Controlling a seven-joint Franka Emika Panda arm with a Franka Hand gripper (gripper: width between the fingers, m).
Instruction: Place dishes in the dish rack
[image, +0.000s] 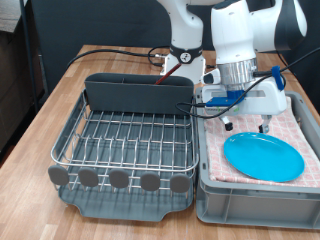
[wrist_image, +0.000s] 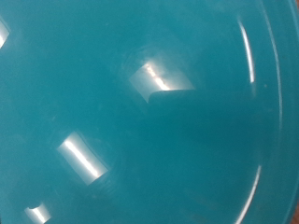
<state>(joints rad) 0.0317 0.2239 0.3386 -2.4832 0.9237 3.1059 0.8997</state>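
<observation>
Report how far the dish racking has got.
Done: nothing shows in the dish rack; its wire grid looks bare. In hand: the gripper hangs just above the blue plate, which lies flat on the checked cloth in the grey tub; the wrist view shows only plate, and no grasp is visible. Left: the plate is unracked; no cup or spoon is in view.

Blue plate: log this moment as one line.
gripper: above blue plate | plate: in cloth-lined tub | dish rack: no dishes seen
</observation>
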